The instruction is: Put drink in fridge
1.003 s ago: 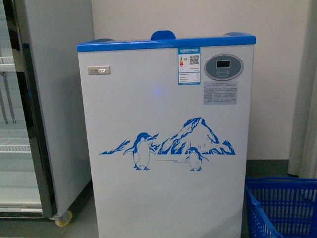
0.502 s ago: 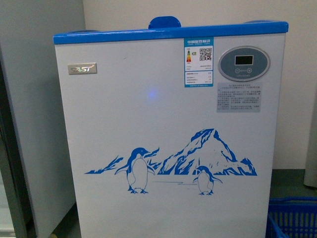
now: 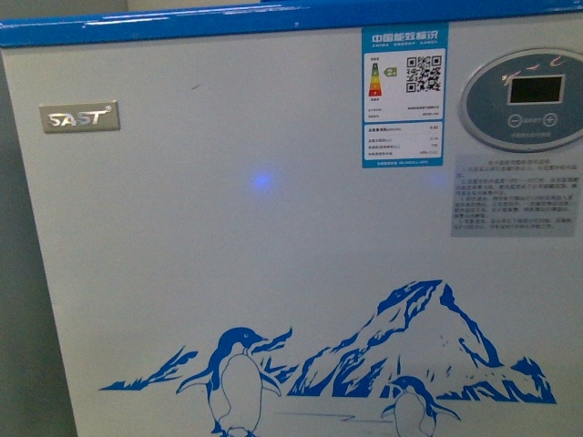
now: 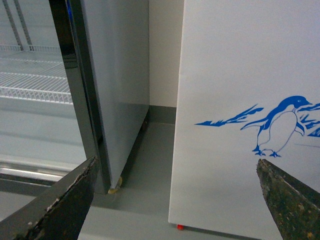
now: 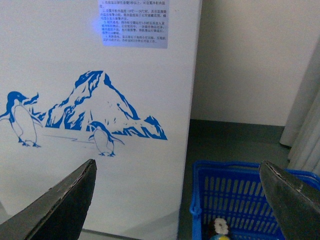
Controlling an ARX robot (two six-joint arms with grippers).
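Note:
The fridge (image 3: 273, 228), a white chest cooler with a blue rim (image 3: 228, 23) and a penguin-and-mountain print, fills the front view at close range. Its top is out of view. In the left wrist view, my left gripper (image 4: 176, 161) stands open and empty before the fridge's (image 4: 235, 75) lower left corner. In the right wrist view, my right gripper (image 5: 177, 164) is open and empty by the fridge's (image 5: 100, 60) lower right corner. Inside a blue basket (image 5: 240, 195) on the floor, the white-topped tip of what seems to be the drink (image 5: 218, 229) shows.
A tall black-framed glass-door cabinet (image 4: 85, 100) with wire shelves (image 4: 35, 85) stands left of the fridge, with a narrow strip of grey floor (image 4: 145, 175) between them. A red caster (image 4: 180, 227) shows under the fridge. A pale curtain (image 5: 305, 120) hangs right of the basket.
The front view has closed in on the fridge. It now fills the frame, and the blue basket has left that view.

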